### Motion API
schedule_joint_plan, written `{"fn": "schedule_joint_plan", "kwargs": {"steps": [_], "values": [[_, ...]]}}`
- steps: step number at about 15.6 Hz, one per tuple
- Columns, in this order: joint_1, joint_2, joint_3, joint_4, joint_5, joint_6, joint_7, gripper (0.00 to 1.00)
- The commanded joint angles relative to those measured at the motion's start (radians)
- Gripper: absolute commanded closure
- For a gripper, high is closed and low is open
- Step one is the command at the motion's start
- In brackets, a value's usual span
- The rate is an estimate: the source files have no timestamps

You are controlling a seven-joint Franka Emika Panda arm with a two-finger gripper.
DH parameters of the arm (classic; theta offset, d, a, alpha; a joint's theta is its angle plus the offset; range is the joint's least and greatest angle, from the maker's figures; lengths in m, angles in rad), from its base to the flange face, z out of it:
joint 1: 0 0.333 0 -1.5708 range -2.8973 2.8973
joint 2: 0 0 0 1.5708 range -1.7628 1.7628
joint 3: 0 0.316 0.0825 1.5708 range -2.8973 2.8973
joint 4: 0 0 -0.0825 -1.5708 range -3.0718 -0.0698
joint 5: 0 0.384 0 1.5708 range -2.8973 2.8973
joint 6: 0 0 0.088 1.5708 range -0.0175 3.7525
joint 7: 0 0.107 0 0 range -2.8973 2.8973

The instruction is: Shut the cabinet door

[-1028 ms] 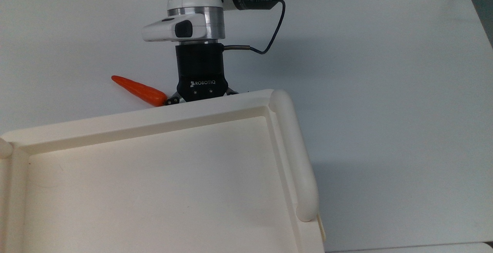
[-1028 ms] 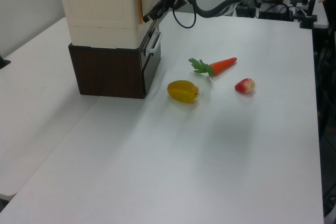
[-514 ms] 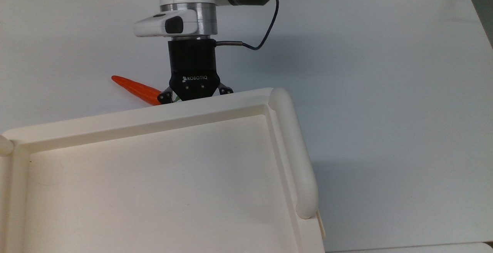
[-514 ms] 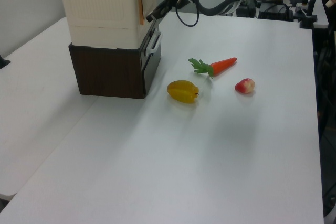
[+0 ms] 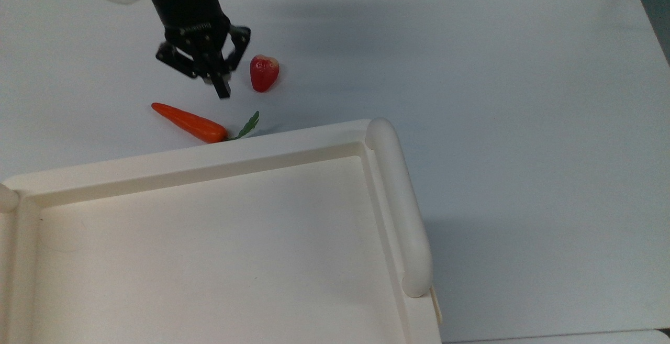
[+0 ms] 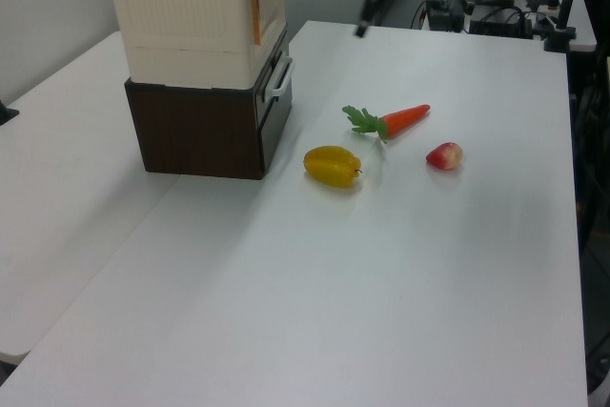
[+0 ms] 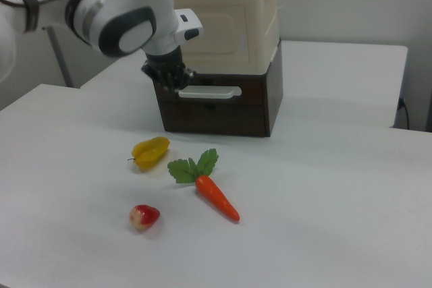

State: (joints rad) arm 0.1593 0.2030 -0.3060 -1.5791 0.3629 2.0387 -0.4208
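Pulled my gripper [image 5: 222, 85] back from the large cream plastic cabinet [image 7: 229, 11]; fingers together, empty, above the white desk [image 5: 471, 71]. Thin cream door panel [image 7: 217, 28] looks flush. Risk: dropping low clips the orange carrot [image 5: 188, 122].
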Motion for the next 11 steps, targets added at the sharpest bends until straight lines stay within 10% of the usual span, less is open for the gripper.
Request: {"fn": "schedule_joint_plan", "kwargs": {"steps": [1, 5, 6, 7, 11], "values": [[-0.015, -0.086, 0.010, -0.030, -0.122, -0.283, 0.132, 1.00], [-0.026, -0.125, 0.054, -0.036, -0.266, -0.425, 0.388, 0.93], [-0.040, -0.135, 0.054, -0.039, -0.268, -0.431, 0.428, 0.71], [-0.043, -0.146, 0.054, -0.041, -0.269, -0.443, 0.457, 0.13], [-0.041, -0.166, 0.064, -0.047, -0.352, -0.483, 0.614, 0.00]]}}
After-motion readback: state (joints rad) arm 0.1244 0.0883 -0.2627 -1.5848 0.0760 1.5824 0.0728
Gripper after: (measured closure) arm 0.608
